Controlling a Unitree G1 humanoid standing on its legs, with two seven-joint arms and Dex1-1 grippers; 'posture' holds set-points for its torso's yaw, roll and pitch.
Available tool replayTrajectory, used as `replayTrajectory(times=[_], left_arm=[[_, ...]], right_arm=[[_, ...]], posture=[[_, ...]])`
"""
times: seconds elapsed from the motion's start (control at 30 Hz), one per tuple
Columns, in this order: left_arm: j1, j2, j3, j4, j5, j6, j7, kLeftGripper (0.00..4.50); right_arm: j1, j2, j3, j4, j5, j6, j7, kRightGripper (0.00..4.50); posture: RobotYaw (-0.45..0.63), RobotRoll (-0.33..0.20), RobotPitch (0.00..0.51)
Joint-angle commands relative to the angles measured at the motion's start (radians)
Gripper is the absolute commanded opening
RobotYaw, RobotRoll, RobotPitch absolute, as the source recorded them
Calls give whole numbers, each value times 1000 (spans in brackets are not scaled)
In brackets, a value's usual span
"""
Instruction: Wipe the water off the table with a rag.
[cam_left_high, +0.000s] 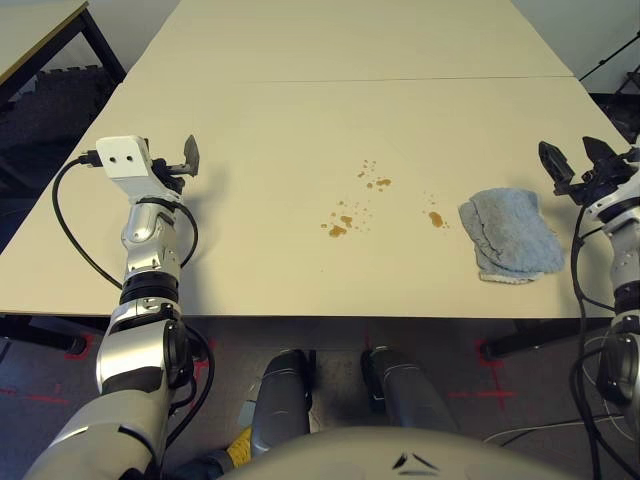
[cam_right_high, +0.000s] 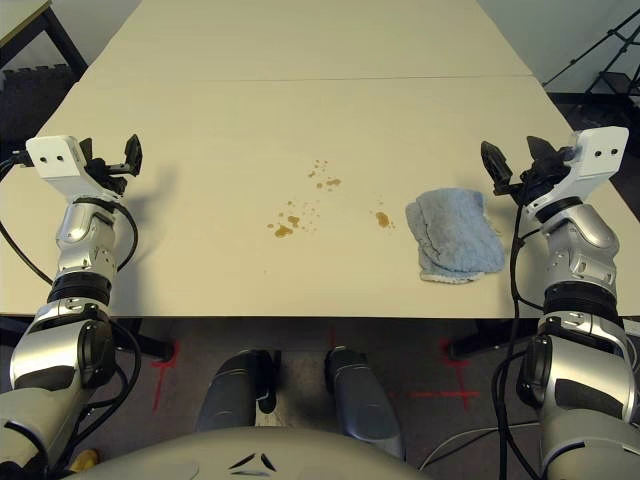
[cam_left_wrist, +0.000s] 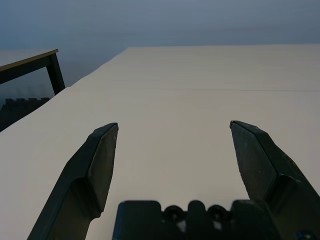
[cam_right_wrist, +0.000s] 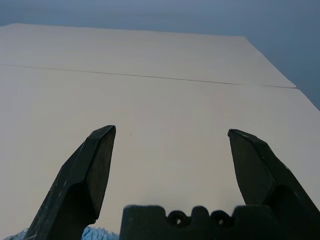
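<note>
one white-and-silver left gripper with two black fingers (cam_left_wrist: 173, 125), its claw spread wide and empty, above the left side of one large pale beige smooth table (cam_left_high: 300, 120); three clusters of small brownish-amber liquid drops (cam_left_high: 338, 231) on the tabletop, between the two grippers; one light blue-grey wrinkled terry cloth rag (cam_left_high: 510, 232), just right of the drops, near the table's front edge; one matching right gripper (cam_right_wrist: 172, 129), claw likewise wide and empty, near the rag.

Bare table (cam_left_high: 290, 130) lies open beyond the rag (cam_left_high: 508, 232).
</note>
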Motion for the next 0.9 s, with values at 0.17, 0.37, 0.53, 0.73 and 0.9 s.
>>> replayTrajectory(times=[0.17,0.37,0.53,0.73,0.9], left_arm=[[-10,-8,-10,23,2,9,-36,4500],[-32,5,-19,24,-12,39,-151,4500],[-18,26,-42,-51,-68,124,-408,4500],[72,73,-108,-298,-205,392,-794,4500],[140,142,-192,-456,-258,581,-1024,4500]], right_arm=[[-19,-7,-12,44,2,-19,4,4489],[-16,-14,-15,33,8,-9,5,4489],[3,-14,-17,13,13,0,4,4489],[29,-3,-10,-15,13,20,1,4489],[47,7,-6,-38,13,36,-1,4489]], posture=[[-219,0,110],[-236,0,123],[-236,0,127],[-231,0,134],[-224,0,127]])
